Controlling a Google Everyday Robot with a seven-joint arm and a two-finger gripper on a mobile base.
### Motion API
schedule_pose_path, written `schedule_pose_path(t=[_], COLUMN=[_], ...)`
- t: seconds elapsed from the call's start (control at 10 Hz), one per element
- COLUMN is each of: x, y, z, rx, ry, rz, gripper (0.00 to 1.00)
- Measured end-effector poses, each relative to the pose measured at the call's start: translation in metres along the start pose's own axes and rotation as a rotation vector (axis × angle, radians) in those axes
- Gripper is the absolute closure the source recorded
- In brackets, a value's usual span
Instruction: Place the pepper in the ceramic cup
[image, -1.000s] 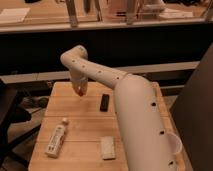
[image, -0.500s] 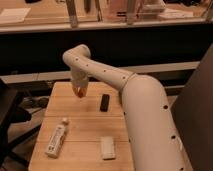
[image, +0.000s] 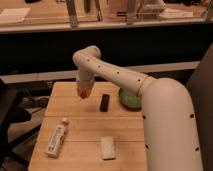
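Observation:
My gripper (image: 83, 90) hangs from the white arm above the back left part of the wooden table (image: 75, 107). It is shut and empty, with red-orange fingers at its tip, off the table top. The ceramic cup is hidden or out of view. The wide green bowl (image: 128, 99) shows partly behind my arm at the table's back right.
A black oblong object (image: 104, 102) lies near the middle back, right of the gripper. A white bottle (image: 56, 138) lies at the front left. A white flat block (image: 107, 147) lies at the front middle. My bulky arm covers the table's right side.
My arm's big lower part has swung right, uncovering part of the green bowl. The gripper has shifted slightly right.

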Motion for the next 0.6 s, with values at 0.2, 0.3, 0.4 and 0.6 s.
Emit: schedule_pose_path(t=[0.2,0.3,0.4,0.6], x=[-0.004,-0.006,-0.009,-0.013], y=[0.011,0.021,0.028,0.046], z=[-0.007,-0.012,-0.015,-0.02], rx=[0.005,0.003,0.001,-0.006], ry=[0.017,0.029,0.035,0.048], rz=[0.015,0.032,0.043,0.077], gripper=[1.0,1.0,1.0,1.0])
